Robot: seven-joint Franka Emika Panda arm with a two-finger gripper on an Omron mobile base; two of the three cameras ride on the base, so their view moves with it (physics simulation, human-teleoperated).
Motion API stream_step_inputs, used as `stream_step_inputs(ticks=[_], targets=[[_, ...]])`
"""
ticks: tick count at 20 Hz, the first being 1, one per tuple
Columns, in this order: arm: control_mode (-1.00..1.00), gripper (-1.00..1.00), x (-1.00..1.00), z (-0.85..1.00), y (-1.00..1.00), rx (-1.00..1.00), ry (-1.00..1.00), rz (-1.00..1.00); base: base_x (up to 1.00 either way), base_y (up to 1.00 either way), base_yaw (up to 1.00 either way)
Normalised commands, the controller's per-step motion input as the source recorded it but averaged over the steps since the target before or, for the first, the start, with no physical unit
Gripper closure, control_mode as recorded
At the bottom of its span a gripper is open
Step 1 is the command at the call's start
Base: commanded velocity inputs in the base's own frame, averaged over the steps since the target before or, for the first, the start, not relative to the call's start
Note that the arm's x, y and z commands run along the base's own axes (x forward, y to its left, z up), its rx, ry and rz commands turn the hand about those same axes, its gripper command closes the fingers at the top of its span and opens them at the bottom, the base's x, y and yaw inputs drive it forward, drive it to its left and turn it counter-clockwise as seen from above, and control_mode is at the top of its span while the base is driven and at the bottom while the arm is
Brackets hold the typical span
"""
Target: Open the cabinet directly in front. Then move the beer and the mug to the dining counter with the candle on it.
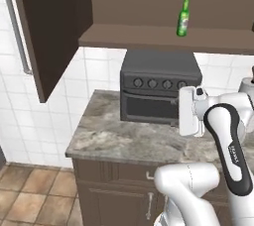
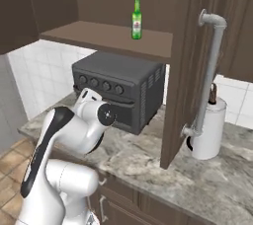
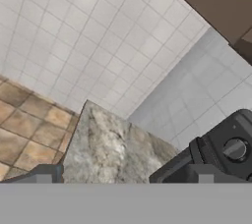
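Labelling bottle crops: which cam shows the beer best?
Right base view. The beer stands upright on the open cabinet shelf, whole, label facing the camera. Left base view has it too, but smaller and seen at a tilt. Hand view looks at wall tiles, counter corner and toaster oven.

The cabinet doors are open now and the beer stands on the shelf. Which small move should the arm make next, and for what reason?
Probably raise the open gripper toward the beer. Both doors of the cabinet are swung wide, so the shelf is free to reach. The bottle stands upright above the toaster oven, while the hand is low over the counter's edge, holding nothing.
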Motion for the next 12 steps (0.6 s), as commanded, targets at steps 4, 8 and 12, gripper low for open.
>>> stream_step_inputs(ticks=[4,8,12], targets=[[1.0,-1.0,0.0,0.0,0.0,0.0,0.0,0.0,0.59,0.13,-0.35],[1.0,-1.0,0.0,0.0,0.0,0.0,0.0,0.0,0.6,0.23,-0.39],[1.0,-1.0,0.0,0.0,0.0,0.0,0.0,0.0,0.61,0.33,-0.4]])
